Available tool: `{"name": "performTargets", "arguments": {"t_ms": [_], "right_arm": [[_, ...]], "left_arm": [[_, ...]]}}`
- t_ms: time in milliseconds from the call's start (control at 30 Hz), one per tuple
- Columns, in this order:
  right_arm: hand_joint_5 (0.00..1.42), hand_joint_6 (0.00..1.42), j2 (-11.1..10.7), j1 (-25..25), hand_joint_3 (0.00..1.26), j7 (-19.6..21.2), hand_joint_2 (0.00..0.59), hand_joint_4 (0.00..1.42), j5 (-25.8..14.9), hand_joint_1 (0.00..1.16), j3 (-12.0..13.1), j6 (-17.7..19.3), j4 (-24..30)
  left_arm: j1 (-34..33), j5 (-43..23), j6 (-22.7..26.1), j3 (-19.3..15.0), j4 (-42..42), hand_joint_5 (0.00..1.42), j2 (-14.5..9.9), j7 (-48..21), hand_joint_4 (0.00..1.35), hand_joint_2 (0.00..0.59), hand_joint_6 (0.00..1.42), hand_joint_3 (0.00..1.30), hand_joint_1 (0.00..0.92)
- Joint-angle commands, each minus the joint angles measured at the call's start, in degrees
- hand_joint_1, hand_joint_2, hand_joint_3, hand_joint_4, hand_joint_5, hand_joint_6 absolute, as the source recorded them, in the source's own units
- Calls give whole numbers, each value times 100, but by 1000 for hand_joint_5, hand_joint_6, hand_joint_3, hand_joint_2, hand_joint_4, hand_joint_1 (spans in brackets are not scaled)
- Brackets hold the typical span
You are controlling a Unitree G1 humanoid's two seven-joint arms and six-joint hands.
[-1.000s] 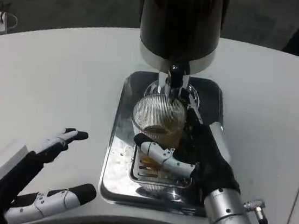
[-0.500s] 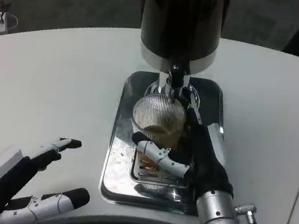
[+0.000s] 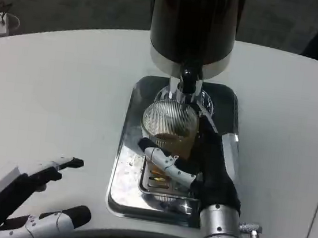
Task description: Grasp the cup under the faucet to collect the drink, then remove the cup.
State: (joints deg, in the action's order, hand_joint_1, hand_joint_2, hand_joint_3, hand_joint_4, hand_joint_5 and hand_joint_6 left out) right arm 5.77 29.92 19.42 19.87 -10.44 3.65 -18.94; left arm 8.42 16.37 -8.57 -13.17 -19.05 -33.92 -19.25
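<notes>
A ribbed clear glass cup point(image 3: 169, 124) with amber drink in its bottom is held above the shiny drip tray point(image 3: 129, 150), directly beneath the faucet point(image 3: 188, 81) of the black drink dispenser point(image 3: 194, 24). My right hand point(image 3: 200, 159) wraps around the cup from its right and front, with fingers curling along the near side and the right side. My left hand point(image 3: 16, 197) hovers open over the white table at the lower left, fingers spread, holding nothing.
The slotted grate point(image 3: 160, 183) lies in the tray just in front of the cup. The round white table point(image 3: 63, 95) extends left and right of the tray. A small white object point(image 3: 0, 21) sits at the far left edge.
My left hand has drawn back toward the lower left. The right forearm has shifted slightly left, its hand still around the cup. The cup stays under the faucet.
</notes>
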Motion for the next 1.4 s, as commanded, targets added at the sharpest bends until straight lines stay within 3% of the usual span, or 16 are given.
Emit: {"name": "performTargets", "arguments": {"t_ms": [33, 133, 367, 467, 567, 667, 733, 1000, 1400], "right_arm": [[451, 350, 294, -12, 271, 255, 216, 348, 17, 908, -71, -80, -289], [470, 368, 347, 19, 293, 393, 218, 366, -2, 915, -109, -83, -381], [694, 630, 513, 14, 460, 941, 230, 555, 15, 993, -217, -125, -530], [834, 830, 586, -30, 538, 1188, 230, 682, -27, 999, -226, -142, -510], [1039, 1086, 607, -74, 709, 1332, 221, 869, -93, 1004, -239, -103, -460], [1146, 1204, 578, -185, 800, 1384, 219, 971, -131, 1005, -265, -65, -302], [1216, 1278, 545, -265, 876, 1343, 219, 1062, -164, 1005, -294, -79, -165], [1329, 1403, 420, -638, 1007, 836, 208, 1202, -250, 991, -428, -423, 620], [1412, 1424, 150, -1521, 1081, -230, 204, 1285, -364, 996, -649, -1240, 2168]], "left_arm": [[84, -12, 80, -38, -70, 176, -101, -84, 96, 84, 256, 181, 0], [90, -29, 89, -38, -66, 186, -104, -97, 105, 84, 258, 185, 0], [143, -66, 50, -89, -55, 191, -117, -128, 108, 84, 258, 190, 0], [170, -88, 35, -121, -50, 195, -126, -139, 112, 84, 258, 191, 0], [181, -107, 8, -139, -31, 197, -123, -140, 116, 84, 258, 191, 0], [176, -127, -25, -141, -9, 198, -115, -127, 118, 84, 259, 191, 0], [166, -137, -44, -136, 7, 199, -118, -120, 118, 84, 259, 193, 0], [1, -172, -149, -76, 189, 200, -119, -104, 120, 84, 259, 199, 0], [-249, -192, -249, 10, 450, 200, -158, -72, 120, 84, 259, 200, 0]]}}
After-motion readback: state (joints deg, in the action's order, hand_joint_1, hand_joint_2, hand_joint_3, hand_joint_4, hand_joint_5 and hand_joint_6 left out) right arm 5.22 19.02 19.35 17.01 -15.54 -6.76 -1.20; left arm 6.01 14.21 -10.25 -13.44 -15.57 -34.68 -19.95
